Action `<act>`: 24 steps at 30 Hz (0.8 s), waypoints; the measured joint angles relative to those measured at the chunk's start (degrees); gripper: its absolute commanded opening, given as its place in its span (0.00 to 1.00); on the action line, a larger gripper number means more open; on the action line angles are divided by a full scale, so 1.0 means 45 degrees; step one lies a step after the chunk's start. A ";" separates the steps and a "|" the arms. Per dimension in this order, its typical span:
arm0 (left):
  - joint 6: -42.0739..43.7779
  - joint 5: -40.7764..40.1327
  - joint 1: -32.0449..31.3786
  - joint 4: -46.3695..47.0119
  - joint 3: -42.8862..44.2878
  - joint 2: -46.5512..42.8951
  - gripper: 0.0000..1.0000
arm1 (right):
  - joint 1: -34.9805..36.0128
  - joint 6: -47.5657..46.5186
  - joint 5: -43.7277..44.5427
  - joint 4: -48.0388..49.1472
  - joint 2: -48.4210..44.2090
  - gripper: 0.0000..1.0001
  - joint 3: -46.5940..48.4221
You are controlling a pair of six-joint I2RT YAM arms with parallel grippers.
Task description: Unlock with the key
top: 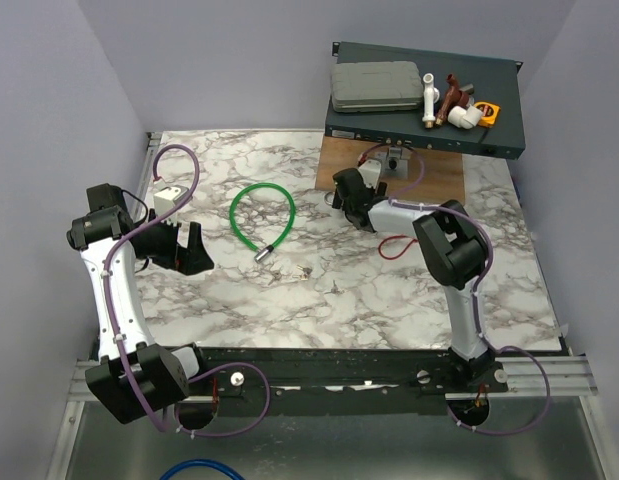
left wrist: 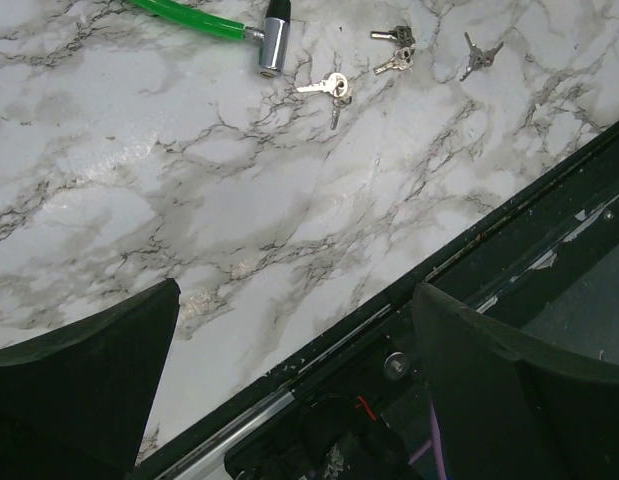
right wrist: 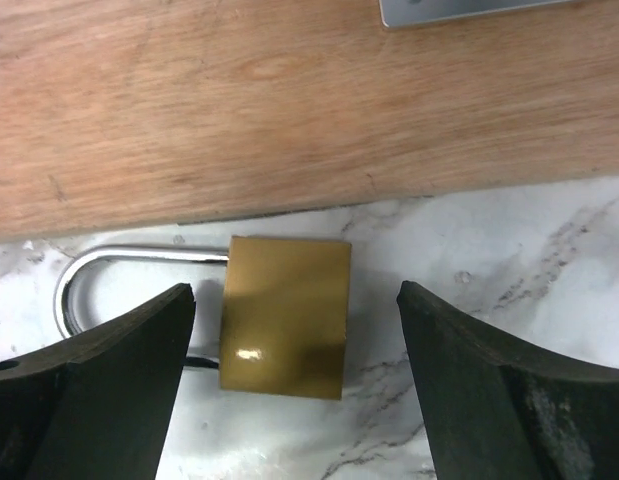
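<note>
Right wrist: right hand [right wrist: 294,292] low over brass padlock [right wrist: 286,315] (jaws apart)

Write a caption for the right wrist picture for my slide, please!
The right gripper, jaws open, is poised over a brass padlock lying on the marble table beside a wooden board.

No legible text, no labels, no numbers — none anywhere

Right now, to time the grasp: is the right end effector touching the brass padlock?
Apart. In the right wrist view the brass padlock lies between the fingers of the open right end effector, with a clear gap on each side.
</note>
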 measured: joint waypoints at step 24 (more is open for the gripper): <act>0.0039 -0.0180 0.0005 -0.0170 0.0000 -0.0534 0.99 | 0.2531 0.1039 0.0525 0.0126 -0.4182 0.60 -0.5911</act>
